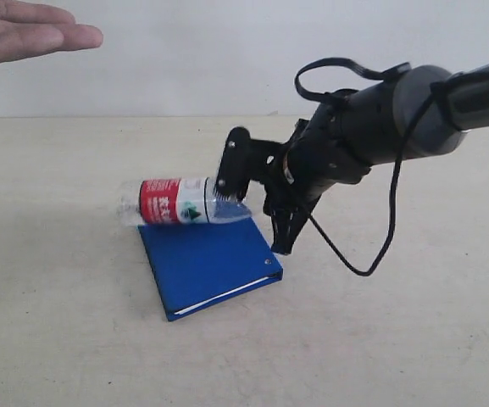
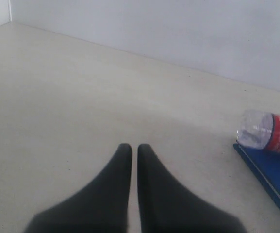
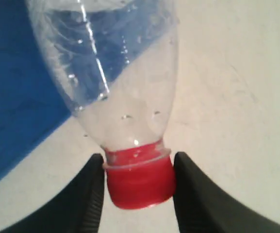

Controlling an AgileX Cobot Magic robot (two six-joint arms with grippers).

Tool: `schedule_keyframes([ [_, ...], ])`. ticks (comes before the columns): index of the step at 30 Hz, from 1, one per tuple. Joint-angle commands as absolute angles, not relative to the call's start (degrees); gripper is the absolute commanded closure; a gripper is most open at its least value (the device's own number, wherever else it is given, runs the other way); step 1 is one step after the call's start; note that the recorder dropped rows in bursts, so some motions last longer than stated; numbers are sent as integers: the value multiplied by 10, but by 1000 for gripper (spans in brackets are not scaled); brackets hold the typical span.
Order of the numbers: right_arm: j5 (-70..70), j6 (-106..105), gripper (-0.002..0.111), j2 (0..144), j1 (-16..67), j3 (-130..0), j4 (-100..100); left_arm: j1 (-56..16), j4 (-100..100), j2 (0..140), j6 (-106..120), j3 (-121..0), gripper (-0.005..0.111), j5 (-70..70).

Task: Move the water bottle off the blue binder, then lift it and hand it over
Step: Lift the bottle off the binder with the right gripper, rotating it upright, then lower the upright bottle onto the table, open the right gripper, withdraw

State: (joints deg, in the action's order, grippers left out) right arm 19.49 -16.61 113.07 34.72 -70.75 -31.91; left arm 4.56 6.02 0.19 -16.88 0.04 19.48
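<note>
The water bottle [image 1: 176, 202] lies level over the far edge of the blue binder [image 1: 206, 264], red cap pointing right. Whether it still touches the binder cannot be told. My right gripper [image 1: 246, 206] is shut on the bottle's cap end. In the right wrist view both fingers of the right gripper [image 3: 139, 179] press the sides of the red cap, with the clear body of the bottle [image 3: 115, 73] stretching away over the binder [image 3: 18, 97]. My left gripper [image 2: 134, 148] is shut and holds nothing; it is well apart from the bottle [image 2: 271, 135] and the binder [image 2: 275, 177].
A person's open hand [image 1: 24, 32] is held out, palm up, at the upper left, above the pale table [image 1: 75, 339]. A black cable [image 1: 384, 246] loops down from the right arm. A white wall stands behind the table.
</note>
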Motion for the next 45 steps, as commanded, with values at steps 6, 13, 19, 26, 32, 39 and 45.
schedule_keyframes([
  [6,240,-31,108,1032,250,-710,-317,40,59,0,-166,0,102,192],
  [13,275,-28,108,1016,202,-709,-298,40,59,0,-166,0,102,192],
  [19,229,32,108,995,198,-707,-287,40,59,0,-166,0,102,192],
  [26,181,113,108,986,198,-707,-288,40,59,0,-166,0,102,192],
  [32,115,138,108,986,198,-707,-288,40,59,0,-166,0,102,192],
  [39,87,146,108,986,198,-707,-288,40,59,0,-166,0,102,192],
  [45,86,146,104,1002,198,-707,-288,40,59,0,-166,0,102,192],
])
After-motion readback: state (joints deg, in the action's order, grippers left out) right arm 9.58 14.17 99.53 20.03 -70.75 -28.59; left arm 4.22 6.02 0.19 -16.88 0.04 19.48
